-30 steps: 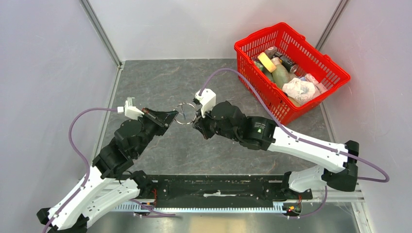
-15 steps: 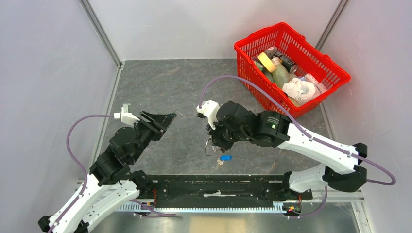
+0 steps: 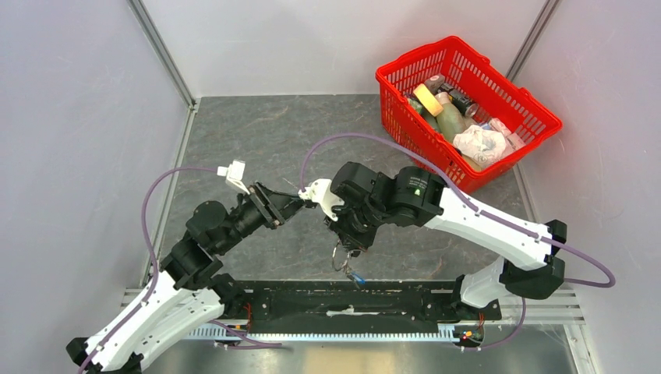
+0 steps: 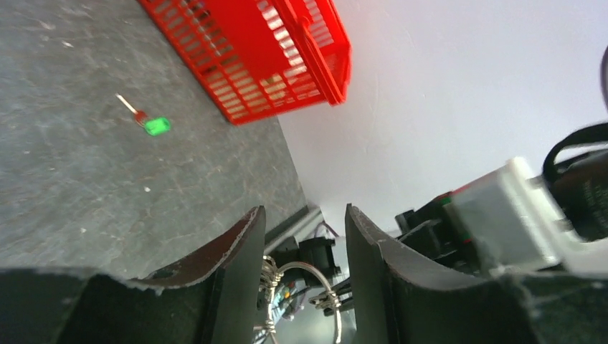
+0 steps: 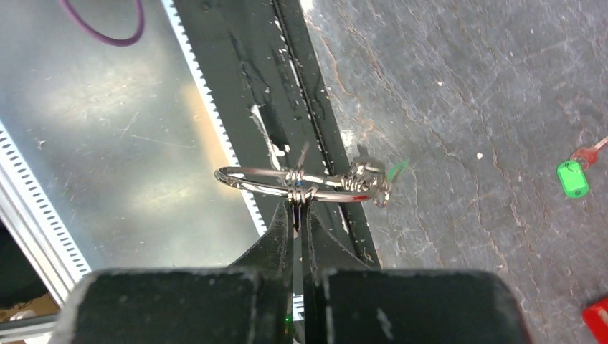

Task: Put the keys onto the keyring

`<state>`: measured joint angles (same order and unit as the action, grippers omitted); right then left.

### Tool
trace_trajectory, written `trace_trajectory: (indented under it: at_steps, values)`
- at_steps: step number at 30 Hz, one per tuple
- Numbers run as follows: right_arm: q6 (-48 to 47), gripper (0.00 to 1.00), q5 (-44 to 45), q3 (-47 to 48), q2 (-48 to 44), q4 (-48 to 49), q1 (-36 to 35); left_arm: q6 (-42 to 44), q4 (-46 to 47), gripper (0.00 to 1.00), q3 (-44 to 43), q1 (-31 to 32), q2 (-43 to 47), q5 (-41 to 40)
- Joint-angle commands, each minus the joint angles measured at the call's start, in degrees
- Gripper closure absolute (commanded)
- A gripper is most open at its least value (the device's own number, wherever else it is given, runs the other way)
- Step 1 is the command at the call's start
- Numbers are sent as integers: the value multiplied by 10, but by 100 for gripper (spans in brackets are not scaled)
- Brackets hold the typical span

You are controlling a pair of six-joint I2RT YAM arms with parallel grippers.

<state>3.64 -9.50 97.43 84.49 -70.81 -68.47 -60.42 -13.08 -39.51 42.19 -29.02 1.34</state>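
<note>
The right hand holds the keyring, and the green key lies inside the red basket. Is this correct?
Not quite. The green key lies on the table, outside the red basket; the left wrist view shows it. The right hand does hold the keyring.

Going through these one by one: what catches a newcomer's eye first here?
The red basket of clutter in the far right corner catches the eye first. Near the front edge, the right gripper pinches a thin silver keyring, the left gripper open close by. A green-headed key lies loose on the table.
</note>
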Motion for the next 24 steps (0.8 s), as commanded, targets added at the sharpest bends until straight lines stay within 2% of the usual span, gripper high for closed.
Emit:
trace_trajectory:
  at_steps: [1,6,13,24]
  values:
    - [-28,100,-48,76,14,-22,-1,38,103,50,10,-1,-33,142]
    - [-48,100,-60,132,42,-57,-2,36,142,51,6,-1,-71,246]
    - [-68,100,-51,201,80,-97,-4,45,174,53,-1,-1,-72,329]
    - [-76,100,-12,261,98,-122,-16,81,102,54,-29,-1,-49,364]
